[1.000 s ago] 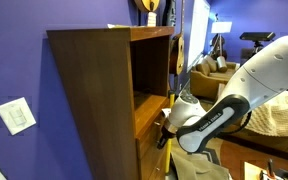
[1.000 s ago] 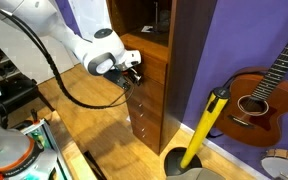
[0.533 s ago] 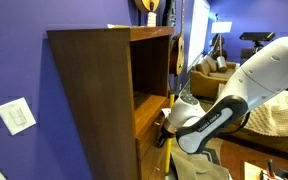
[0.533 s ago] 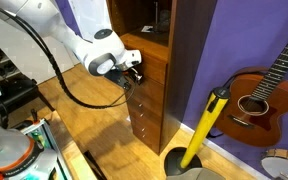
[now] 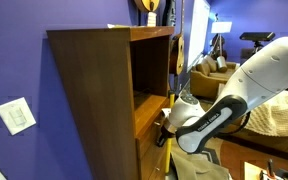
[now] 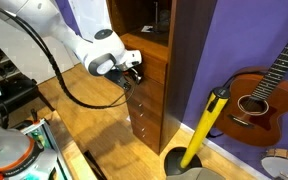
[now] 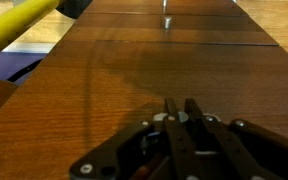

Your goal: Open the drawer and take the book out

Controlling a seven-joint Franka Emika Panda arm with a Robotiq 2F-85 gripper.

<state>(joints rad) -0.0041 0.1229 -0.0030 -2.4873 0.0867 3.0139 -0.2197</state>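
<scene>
Hangs close before the shut drawer (image 6: 152,70) of the tall dark cabinet (image 5: 89,90), gripper (image 7: 180,104) jaws drawn together, clasping its handle.

The drawer (image 7: 134,80) is showing smooth, grained brown wood with a soft sheen; the arm (image 6: 96,45) is gleaming in glossy white plastic.

Soft, even indoor light; the cabinet (image 7: 134,60) carries a faint sheen and curved shadow in the wrist view, gripper (image 7: 181,104) blurred up close.
</scene>
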